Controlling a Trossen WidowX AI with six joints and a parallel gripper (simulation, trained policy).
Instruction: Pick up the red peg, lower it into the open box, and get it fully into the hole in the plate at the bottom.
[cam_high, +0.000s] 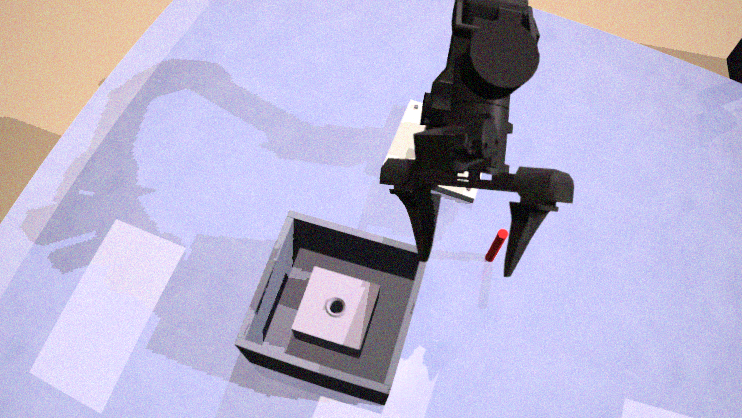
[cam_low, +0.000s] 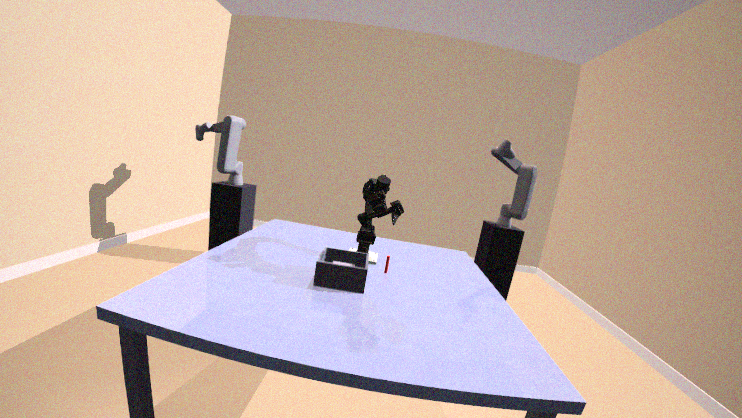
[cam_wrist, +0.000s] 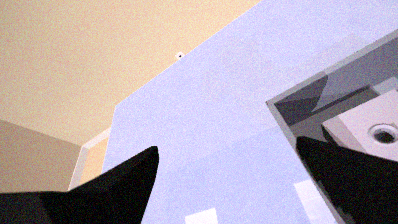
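We are seeing the open box (cam_high: 332, 378) (cam_low: 340, 275) (cam_wrist: 287, 120) standing nearest, its plate (cam_high: 324, 290) (cam_wrist: 360, 120) lying inside. Farther and to the right, the red peg (cam_high: 496, 245) (cam_low: 386, 264) is standing upright on the table (cam_high: 571, 337) (cam_low: 332, 327) (cam_wrist: 210, 95). Above the table, the gripper (cam_high: 466, 267) (cam_low: 395, 222) (cam_wrist: 226, 147) is spreading its fingers wide, grasping nothing.

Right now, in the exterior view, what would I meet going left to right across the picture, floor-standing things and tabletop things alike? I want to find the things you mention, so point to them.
Grey robot arm on a black pedestal (cam_low: 232, 145) → dark grey open square box (cam_low: 340, 275) → thin red upright peg (cam_low: 386, 264) → second grey robot arm on a black pedestal (cam_low: 524, 192)
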